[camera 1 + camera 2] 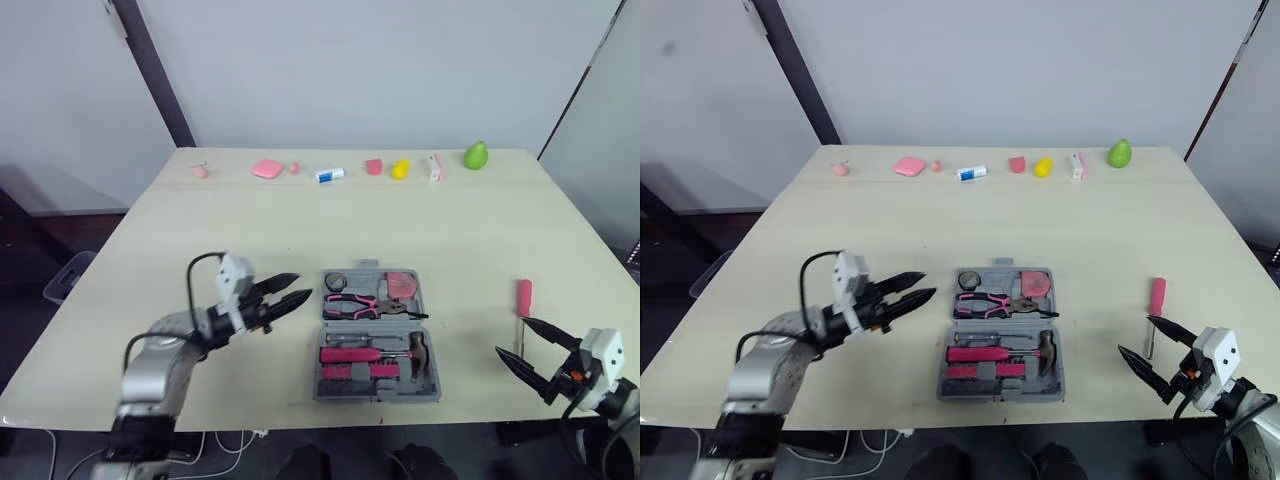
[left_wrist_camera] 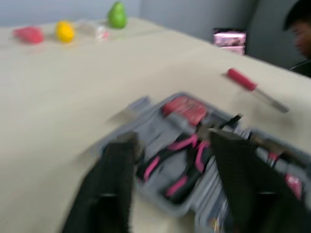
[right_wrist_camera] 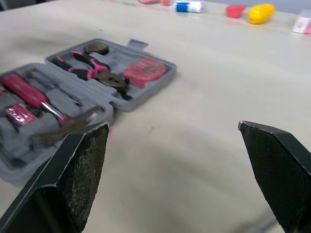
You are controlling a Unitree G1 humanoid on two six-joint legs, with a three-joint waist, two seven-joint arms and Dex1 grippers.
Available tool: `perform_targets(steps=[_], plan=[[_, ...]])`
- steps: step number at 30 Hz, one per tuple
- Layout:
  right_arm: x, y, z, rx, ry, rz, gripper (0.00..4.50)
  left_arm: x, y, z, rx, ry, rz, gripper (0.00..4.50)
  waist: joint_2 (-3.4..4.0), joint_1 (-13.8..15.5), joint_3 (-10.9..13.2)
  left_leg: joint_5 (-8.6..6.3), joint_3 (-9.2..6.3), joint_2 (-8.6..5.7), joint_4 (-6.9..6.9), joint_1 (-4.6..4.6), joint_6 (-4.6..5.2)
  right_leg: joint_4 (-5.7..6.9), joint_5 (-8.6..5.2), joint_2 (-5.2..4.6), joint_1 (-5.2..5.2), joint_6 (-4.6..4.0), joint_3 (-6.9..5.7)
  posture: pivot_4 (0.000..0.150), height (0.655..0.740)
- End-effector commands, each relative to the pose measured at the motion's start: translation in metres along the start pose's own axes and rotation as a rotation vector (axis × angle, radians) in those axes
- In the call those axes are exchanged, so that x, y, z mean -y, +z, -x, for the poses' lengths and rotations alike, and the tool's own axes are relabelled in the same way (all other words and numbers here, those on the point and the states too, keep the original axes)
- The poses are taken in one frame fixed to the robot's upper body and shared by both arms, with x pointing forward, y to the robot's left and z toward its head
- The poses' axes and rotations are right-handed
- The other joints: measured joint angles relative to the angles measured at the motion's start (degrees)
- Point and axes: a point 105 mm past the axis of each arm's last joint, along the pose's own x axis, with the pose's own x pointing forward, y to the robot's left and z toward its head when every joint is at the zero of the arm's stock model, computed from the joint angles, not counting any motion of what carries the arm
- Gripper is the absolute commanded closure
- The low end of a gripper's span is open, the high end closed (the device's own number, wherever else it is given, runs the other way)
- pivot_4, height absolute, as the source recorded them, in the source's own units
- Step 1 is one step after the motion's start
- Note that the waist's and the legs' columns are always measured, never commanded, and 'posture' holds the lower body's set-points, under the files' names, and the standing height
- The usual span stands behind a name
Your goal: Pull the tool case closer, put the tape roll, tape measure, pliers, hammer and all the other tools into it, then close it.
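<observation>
Both pincers hang empty and unclenched in the head view: my left gripper (image 1: 303, 286) just beside the left edge of the open tool case (image 1: 380, 394), my right gripper (image 1: 512, 336) well to its right, near a red-handled screwdriver (image 1: 522, 298) on the table (image 1: 250, 220). From my left wrist, spread fingers (image 2: 114, 179) frame the case, with pink-handled pliers (image 2: 187, 143) and a red tape measure (image 2: 187, 108) inside. From my right wrist, wide-apart fingers (image 3: 82, 160) stand over bare table, the case off to one side, a hammer (image 3: 65, 126) in it.
</observation>
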Motion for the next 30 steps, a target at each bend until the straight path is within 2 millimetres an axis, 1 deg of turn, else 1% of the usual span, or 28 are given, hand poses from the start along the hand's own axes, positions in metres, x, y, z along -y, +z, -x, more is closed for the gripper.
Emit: perform_targets(steps=[1, 2, 4, 8, 11, 15, 18, 21, 24, 26, 30], plan=[[0.012, -0.001, 0.012, -0.017, -0.08, 0.058, 0.0, -0.006, -0.002, 0.031, 0.002, 0.054, -0.038, 0.1, -0.01, -0.2, 0.0, 0.0, 0.02, 0.0, 0.01, 0.01, 0.0, -0.01, 0.0, 0.0, 0.0, 0.0, 0.0, 0.15, 0.74], [0.014, -0.003, 0.016, -0.026, -0.098, 0.056, 0.0, -0.008, -0.008, 0.042, -0.013, 0.081, -0.032, 0.01, -0.01, -0.2, 0.0, 0.0, 0.09, 0.01, 0.0, 0.04, 0.0, 0.0, -0.01, -0.02, 0.01, -0.01, 0.03, 0.15, 0.74], [0.014, -0.007, 0.023, -0.041, -0.117, 0.047, 0.0, -0.01, -0.017, 0.061, -0.034, 0.133, -0.015, 0.01, 0.02, -0.4, 0.0, 0.0, 0.11, 0.02, 0.01, 0.07, 0.0, 0.0, -0.03, -0.02, 0.01, -0.06, 0.03, 0.15, 0.74], [0.011, -0.013, 0.033, -0.057, -0.153, 0.013, 0.0, -0.008, -0.026, 0.085, -0.051, 0.215, 0.009, 0.01, 0.02, -0.4, 0.0, 0.0, 0.23, 0.09, -0.02, 0.1, 0.0, -0.01, -0.09, -0.03, 0.0, -0.16, 0.08, 0.15, 0.74], [0.006, -0.018, 0.041, -0.075, -0.179, -0.018, 0.0, -0.004, -0.028, 0.1, -0.053, 0.268, 0.024, 0.01, 0.0, -0.5, 0.0, 0.0, 0.33, 0.14, -0.02, 0.15, 0.0, -0.01, -0.12, -0.04, 0.0, -0.21, 0.14, 0.15, 0.74], [0.003, -0.022, 0.051, -0.09, -0.214, -0.055, 0.0, -0.002, -0.029, 0.111, -0.055, 0.314, 0.031, 0.01, 0.02, -0.4, 0.0, -0.01, 0.37, 0.21, -0.02, 0.15, 0.0, -0.01, -0.13, -0.06, -0.01, -0.22, 0.15, 0.15, 0.74], [0.002, -0.024, 0.054, -0.099, -0.229, -0.065, 0.0, 0.0, -0.03, 0.112, -0.058, 0.314, 0.033, 0.01, -0.02, -0.4, -0.1, -0.01, 0.48, 0.2, -0.03, 0.21, 0.0, -0.02, -0.14, -0.04, -0.01, -0.21, 0.2, 0.15, 0.74], [0.004, -0.022, 0.051, -0.094, -0.239, -0.059, 0.0, 0.001, -0.028, 0.108, -0.058, 0.29, 0.021, 0.01, -0.01, -0.5, -0.1, -0.01, 0.53, 0.2, -0.04, 0.24, 0.0, -0.02, -0.14, -0.03, -0.01, -0.21, 0.22, 0.15, 0.74], [0.01, -0.018, 0.04, -0.092, -0.267, -0.049, 0.0, 0.0, -0.018, 0.096, -0.043, 0.234, -0.013, 0.01, -0.01, -0.5, -0.1, -0.01, 0.54, 0.2, -0.04, 0.24, 0.0, -0.02, -0.14, -0.02, -0.02, -0.22, 0.22, 0.15, 0.74], [0.014, -0.015, 0.031, -0.084, -0.294, -0.069, 0.0, 0.007, -0.012, 0.086, -0.056, 0.141, -0.051, 0.01, 0.0, -0.5, -0.1, -0.01, 0.55, 0.2, -0.04, 0.24, 0.0, -0.02, -0.14, -0.02, -0.01, -0.21, 0.23, 0.15, 0.74], [0.024, -0.017, 0.015, -0.125, -0.361, -0.1, 0.0, 0.017, 0.006, 0.062, -0.034, -0.001, -0.106, 0.01, -0.01, -0.4, -0.1, -0.01, 0.57, 0.2, -0.04, 0.22, -0.01, -0.01, -0.13, 0.0, -0.03, -0.23, 0.25, 0.15, 0.74]])
